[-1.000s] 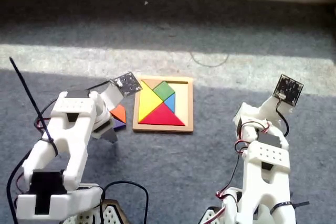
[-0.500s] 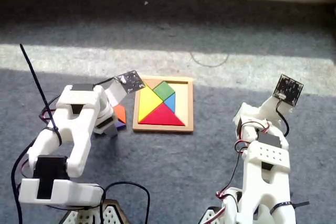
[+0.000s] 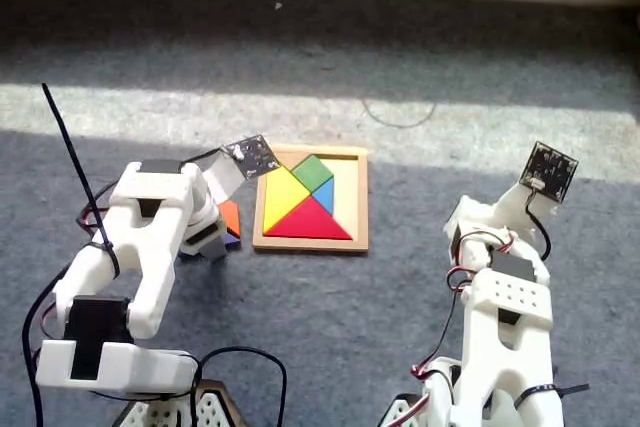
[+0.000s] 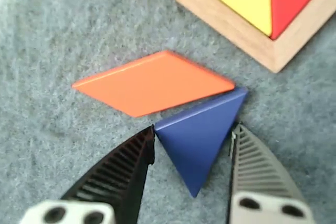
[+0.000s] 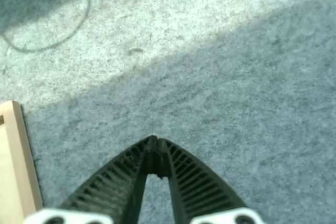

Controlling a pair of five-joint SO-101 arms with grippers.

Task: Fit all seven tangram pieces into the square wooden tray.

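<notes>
the square wooden tray (image 3: 310, 245) lies on the grey carpeted surface (image 3: 420, 277) between the two arms, nearer the left one. in the high view it holds a large yellow triangle (image 3: 283, 197), a large red triangle (image 3: 308, 223), a green square (image 3: 312, 173) and a small light-blue triangle (image 3: 324, 196), all fitted against one another.

two pieces lie outside the tray, just beside its left edge: an orange parallelogram (image 4: 155, 82) and a dark blue triangle (image 4: 199, 135), which touch along one side. the triangle is the nearer of the two to the tray's corner (image 4: 273, 56).

the left claw (image 4: 192, 129) is down at the surface with its fingers spread apart, straddling the dark blue triangle. the black finger (image 4: 131, 166) has its tip at one corner of the piece and the grey finger (image 4: 254, 166) is close along the other side.

the right claw (image 5: 154, 142) has its fingers pressed together with nothing between them. it hangs over bare carpet to the right of the tray, whose edge (image 5: 16, 161) shows nearby.
</notes>
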